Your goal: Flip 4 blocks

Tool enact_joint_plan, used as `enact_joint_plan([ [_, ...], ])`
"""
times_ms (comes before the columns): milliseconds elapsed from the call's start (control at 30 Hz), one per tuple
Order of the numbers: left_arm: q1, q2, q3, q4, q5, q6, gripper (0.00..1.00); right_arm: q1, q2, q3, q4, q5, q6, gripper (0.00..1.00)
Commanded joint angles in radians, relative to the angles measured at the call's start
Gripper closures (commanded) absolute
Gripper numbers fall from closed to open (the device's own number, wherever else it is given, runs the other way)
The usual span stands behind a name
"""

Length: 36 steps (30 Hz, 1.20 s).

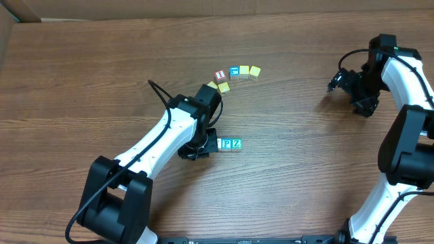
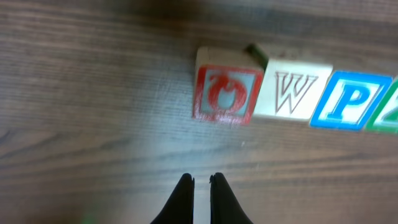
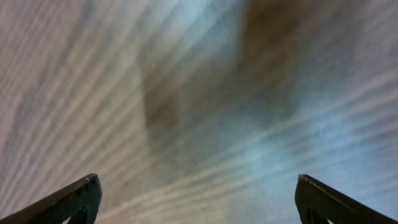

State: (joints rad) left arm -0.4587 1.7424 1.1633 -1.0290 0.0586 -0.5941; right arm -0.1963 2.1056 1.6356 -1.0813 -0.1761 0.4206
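Left gripper (image 2: 200,182) was pinched together, empty, just short of O block (image 2: 224,93). W block (image 2: 289,92), P block (image 2: 345,99), Z block (image 2: 388,113) continued the row, mid-tabletop (image 1: 102,68). Right gripper (image 3: 198,186) was spread wide, empty. Blocks judged light, rigid wood, slick-faced: pinch opposite flat sides.

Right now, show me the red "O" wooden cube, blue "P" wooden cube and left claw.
red "O" wooden cube (image 2: 225,93), left wrist view, face
blue "P" wooden cube (image 2: 348,99), left wrist view, letter
left claw (image 2: 200,182), left wrist view, between tips
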Motion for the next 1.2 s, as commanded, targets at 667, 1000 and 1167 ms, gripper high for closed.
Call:
enact_joint_plan([
  [667,-0.015,0.004,-0.152,0.197,-0.010,-0.064,0.96,0.001,-0.008,-0.003,0.184,0.026,-0.003,0.00],
  [1000,-0.015,0.004,-0.154,0.237,-0.010,-0.064,0.96,0.001,-0.008,-0.003,0.184,0.026,-0.003,0.00],
  [1167,-0.015,0.004,-0.154,0.247,-0.016,-0.064,0.96,0.001,-0.008,-0.003,0.184,0.026,-0.003,0.00],
])
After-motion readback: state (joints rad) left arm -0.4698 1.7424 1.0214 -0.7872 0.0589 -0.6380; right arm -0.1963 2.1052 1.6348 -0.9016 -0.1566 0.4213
